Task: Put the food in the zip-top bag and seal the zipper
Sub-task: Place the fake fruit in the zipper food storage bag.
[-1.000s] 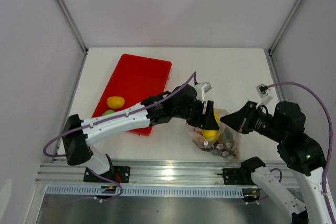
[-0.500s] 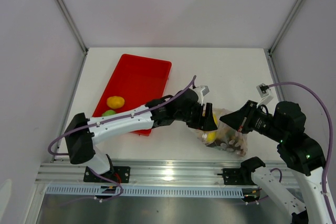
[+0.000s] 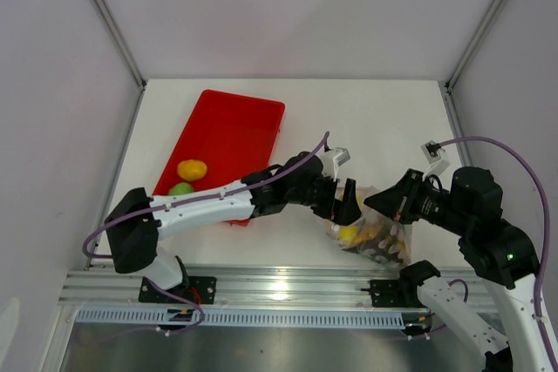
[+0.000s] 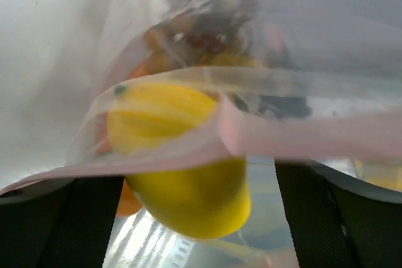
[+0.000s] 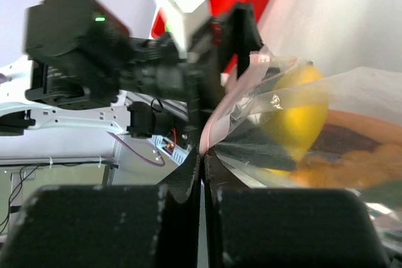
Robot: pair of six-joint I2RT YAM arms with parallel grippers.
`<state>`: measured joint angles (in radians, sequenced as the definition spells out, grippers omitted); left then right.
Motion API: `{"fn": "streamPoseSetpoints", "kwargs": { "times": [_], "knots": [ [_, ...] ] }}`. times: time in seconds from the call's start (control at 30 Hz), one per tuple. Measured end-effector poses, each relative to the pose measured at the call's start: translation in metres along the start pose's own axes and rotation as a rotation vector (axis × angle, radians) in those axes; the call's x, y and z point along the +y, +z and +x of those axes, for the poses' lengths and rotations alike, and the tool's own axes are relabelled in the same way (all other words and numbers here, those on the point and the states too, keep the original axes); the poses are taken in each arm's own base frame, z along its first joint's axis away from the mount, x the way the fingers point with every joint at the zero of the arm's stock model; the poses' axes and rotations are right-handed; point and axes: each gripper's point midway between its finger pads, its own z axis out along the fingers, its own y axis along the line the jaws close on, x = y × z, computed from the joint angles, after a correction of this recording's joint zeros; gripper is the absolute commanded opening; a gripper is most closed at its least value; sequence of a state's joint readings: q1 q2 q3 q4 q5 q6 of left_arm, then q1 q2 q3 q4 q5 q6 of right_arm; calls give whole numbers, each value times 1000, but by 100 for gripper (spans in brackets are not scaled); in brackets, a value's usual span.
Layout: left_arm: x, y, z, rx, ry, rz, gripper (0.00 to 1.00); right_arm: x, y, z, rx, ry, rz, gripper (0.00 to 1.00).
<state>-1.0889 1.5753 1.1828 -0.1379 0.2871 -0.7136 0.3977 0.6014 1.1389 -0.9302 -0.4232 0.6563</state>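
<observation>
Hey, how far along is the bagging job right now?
Done: yellow mango and other foods are in the zip-top bag. In hand: right claw pinches its mouth; left claw is open there. Left: orange fruit and lime in the red tray, then sealing the zipper.

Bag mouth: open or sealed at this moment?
Open. The pink zipper strip gapes in the left wrist view, a yellow mango sitting partway through it, and the right gripper pinches one lip of the bag.
</observation>
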Motion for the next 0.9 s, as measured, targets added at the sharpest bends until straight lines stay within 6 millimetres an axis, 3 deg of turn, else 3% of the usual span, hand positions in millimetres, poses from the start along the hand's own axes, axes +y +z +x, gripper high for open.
{"fn": "streamPoseSetpoints", "kwargs": {
  "times": [0.37, 0.5, 0.63, 0.77, 0.8, 0.83, 0.9],
  "knots": [
    [-33, -60, -10, -158, 166, 159, 99, 0, -1, 0, -3, -6, 2, 0],
    [-30, -61, -6, -137, 181, 143, 99, -1, -2, -1, -13, -11, 4, 0],
    [-22, -45, -1, -97, 138, 121, 97, -1, -3, -1, -15, -12, 5, 0],
    [-13, -19, 7, -50, 83, 109, 83, -3, -1, 1, -1, -3, 17, 0],
    [-13, -12, 9, -34, 81, 109, 76, -3, -1, 1, -1, -3, 17, 0],
    [-13, -6, 11, -22, 77, 108, 59, -3, -1, 1, -1, -4, 17, 0],
    [-12, 4, 17, 6, 89, 88, 48, -4, -1, 1, -3, -4, 17, 0]
  ]
}}
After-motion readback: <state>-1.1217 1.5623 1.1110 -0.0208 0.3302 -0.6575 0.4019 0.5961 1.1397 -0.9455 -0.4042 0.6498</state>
